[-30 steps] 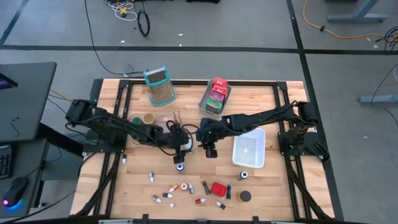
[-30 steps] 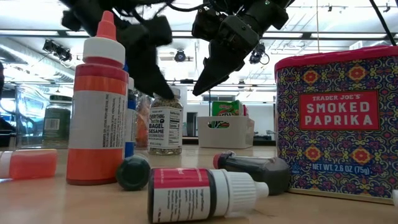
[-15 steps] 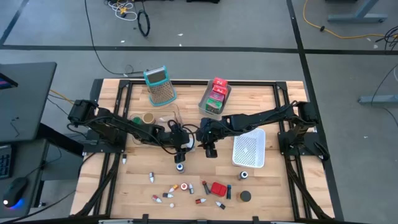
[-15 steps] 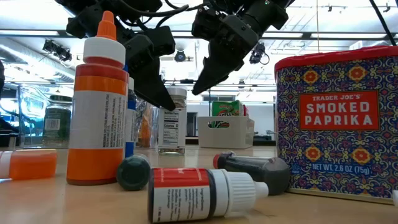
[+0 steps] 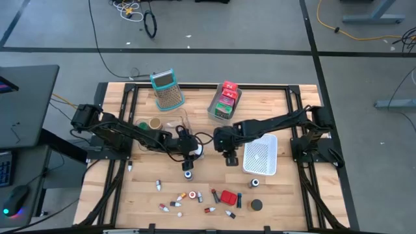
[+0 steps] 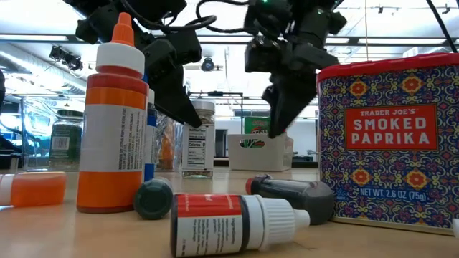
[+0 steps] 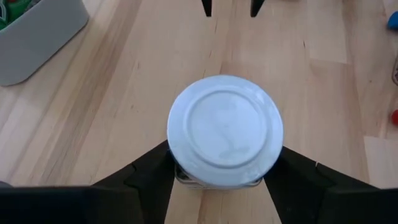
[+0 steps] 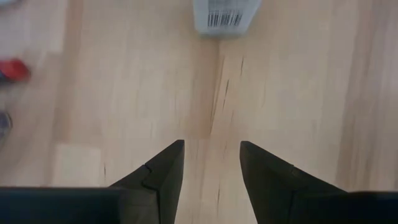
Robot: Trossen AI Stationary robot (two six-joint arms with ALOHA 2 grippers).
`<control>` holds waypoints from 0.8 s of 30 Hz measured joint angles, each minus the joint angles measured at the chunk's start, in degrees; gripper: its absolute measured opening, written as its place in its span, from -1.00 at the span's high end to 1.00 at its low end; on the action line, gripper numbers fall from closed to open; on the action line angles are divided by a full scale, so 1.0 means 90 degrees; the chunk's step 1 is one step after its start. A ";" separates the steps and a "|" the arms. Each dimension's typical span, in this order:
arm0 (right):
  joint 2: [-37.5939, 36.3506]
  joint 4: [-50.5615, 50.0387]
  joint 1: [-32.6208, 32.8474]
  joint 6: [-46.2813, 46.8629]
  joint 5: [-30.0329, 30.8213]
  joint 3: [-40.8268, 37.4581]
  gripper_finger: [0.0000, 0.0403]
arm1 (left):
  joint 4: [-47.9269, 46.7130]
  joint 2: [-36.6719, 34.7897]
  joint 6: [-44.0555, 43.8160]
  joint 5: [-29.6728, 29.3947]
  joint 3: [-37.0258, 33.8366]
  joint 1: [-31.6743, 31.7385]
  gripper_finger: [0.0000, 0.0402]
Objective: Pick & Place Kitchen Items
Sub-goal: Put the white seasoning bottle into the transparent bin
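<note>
A small glass spice jar [image 7: 225, 130] with a white lid stands upright at the table's middle [image 5: 195, 150]. My left gripper [image 7: 224, 177] is shut on it; in the low view the jar [image 6: 197, 147] shows beside one dark finger. My right gripper [image 5: 229, 158] hangs open over bare wood just right of the jar, pointing steeply down [image 8: 211, 146], with nothing between its fingers. Other kitchen items, small bottles and tubes [image 5: 195, 198], a red tin [image 5: 228, 197] and a black lid [image 5: 257, 205], lie near the front edge. My left gripper pinches the jar just below its white lid [image 7: 186, 177], one finger [image 7: 152, 177] on each side. The fingers slant down from the table's left side. The jar stays upright; its base [image 6: 197, 175] seems to rest on the table.
A white basket [image 5: 260, 156] sits right of my right gripper. A grey bin with packets [image 5: 224, 104] and a teal-handled grater [image 5: 166, 89] stand at the back. Another small jar [image 5: 188, 173] stands just in front of the held one. The low view shows an orange bottle [image 6: 118, 122] and a paprika tin [image 6: 391, 140].
My left gripper has closed in on the jar and taken hold of it; the jar has turned about on its spot, showing another side of its label. My right gripper has moved toward the table's right edge and tipped more steeply downward, still open.
</note>
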 joint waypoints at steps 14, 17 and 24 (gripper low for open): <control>-0.2175 0.2359 -0.0535 -0.0215 -0.0158 -0.2221 0.18 | 0.0024 -0.0007 -0.0042 -0.0009 0.0000 -0.0002 -0.22; -0.2491 0.3098 -0.0687 -0.0215 -0.0498 -0.2541 0.18 | 0.0023 -0.0007 -0.0039 -0.0009 0.0000 -0.0002 -0.24; -0.2628 0.3296 -0.0821 -0.0119 -0.0834 -0.2645 0.18 | 0.0257 -0.0007 -0.0034 0.0005 -0.0002 -0.0005 -0.05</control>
